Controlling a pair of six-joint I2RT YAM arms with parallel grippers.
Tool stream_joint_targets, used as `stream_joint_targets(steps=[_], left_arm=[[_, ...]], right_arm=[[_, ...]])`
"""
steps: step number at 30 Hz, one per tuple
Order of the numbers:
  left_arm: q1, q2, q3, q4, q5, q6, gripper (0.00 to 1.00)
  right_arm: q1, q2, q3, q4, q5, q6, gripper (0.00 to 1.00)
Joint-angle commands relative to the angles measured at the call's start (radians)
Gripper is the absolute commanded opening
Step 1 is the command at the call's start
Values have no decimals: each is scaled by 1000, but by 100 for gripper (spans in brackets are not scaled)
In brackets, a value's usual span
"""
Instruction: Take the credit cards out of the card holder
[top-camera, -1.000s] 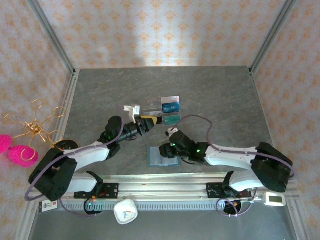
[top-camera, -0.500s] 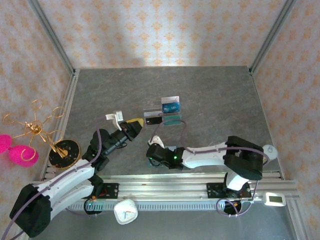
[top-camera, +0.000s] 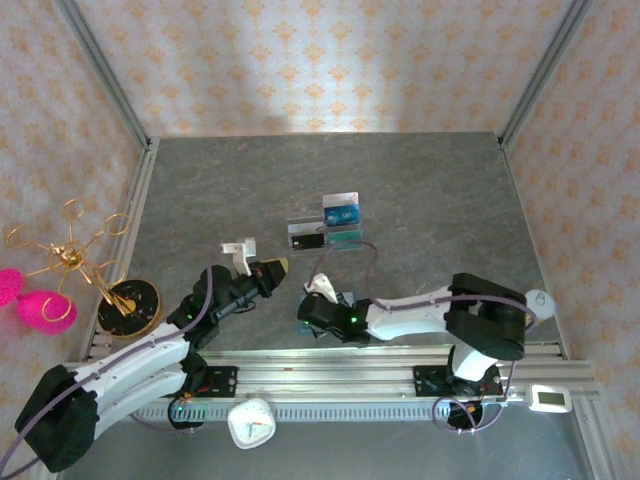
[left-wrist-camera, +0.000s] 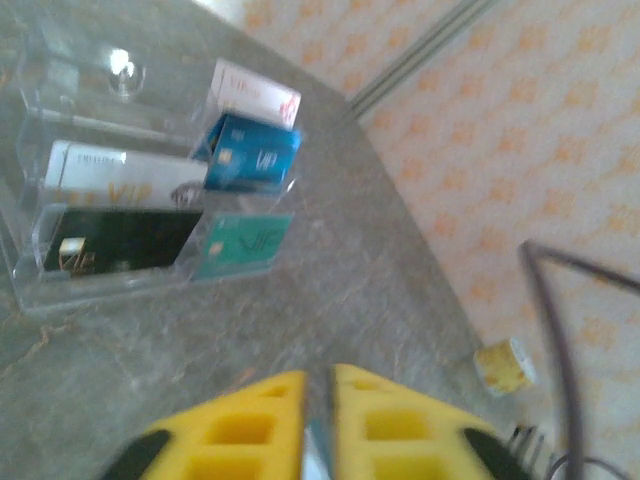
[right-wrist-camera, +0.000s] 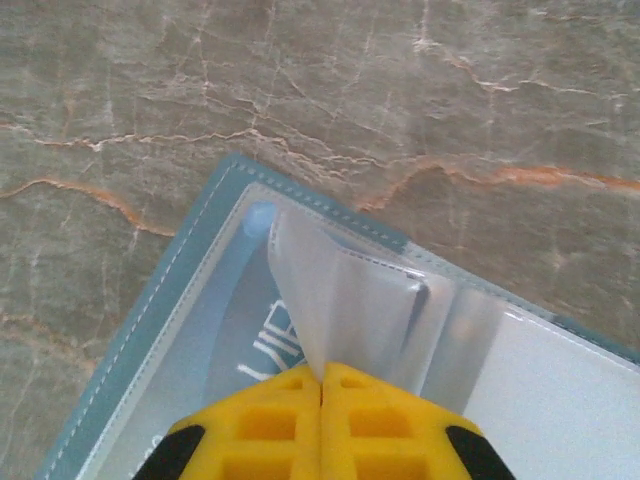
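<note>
While the right gripper (right-wrist-camera: 322, 385) has its fingers pressed together on a clear sleeve (right-wrist-camera: 340, 290) that rises from the open wallet (right-wrist-camera: 200, 340), the wallet lies flat on the table (top-camera: 420, 190) near the front edge, under that wrist. Pale lettering shows through the sleeve beneath. The left gripper (left-wrist-camera: 320, 395) hangs above the table just left of it, fingers all but touching, nothing visibly held. Farther back, well apart from the wallet, stands the tray (left-wrist-camera: 70, 95). In it the blue card (left-wrist-camera: 250, 158) sits beside the grey card (left-wrist-camera: 110, 172), with the black card (left-wrist-camera: 115, 240) and green card (left-wrist-camera: 240, 245) in the row nearer the arms.
</note>
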Motion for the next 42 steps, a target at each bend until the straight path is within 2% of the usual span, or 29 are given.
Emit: stream_joint_targets(steps=[1,12,16,18,29,33,36,37,39,42], left_arm=[[-45,53,-36,-28,-23,-16,0],[-202,311,13,-32,-24,-11,0],[-236,422,50,9,1,-10,0],[-260,466,86,13,6,-5,0],[-355,734,273,30,54,2,0],[-355,610,239,36,-17,-24,0],[-354,464,213,-64,-104,-23,8],[-353,417,191,-99,-141,-31,8],[-340,343,129,-136,-179,-58,0],[-305,273,32,-148,-168,-97,0]], right_arm=[[-1,-89,-65,126,0,56,0],[-1,-165,-151,259,-28,132,1],[-1,-232,-184,261,10,180,30],[-1,-306,-215,247,53,204,36],[-1,-667,-343,51,156,336,36],[-3,-734,-363,35,134,333,36],[-27,-725,-349,60,48,277,32],[-42,-707,-342,82,-6,257,31],[-81,-661,-329,146,-148,215,28],[-127,-556,-306,245,-335,194,26]])
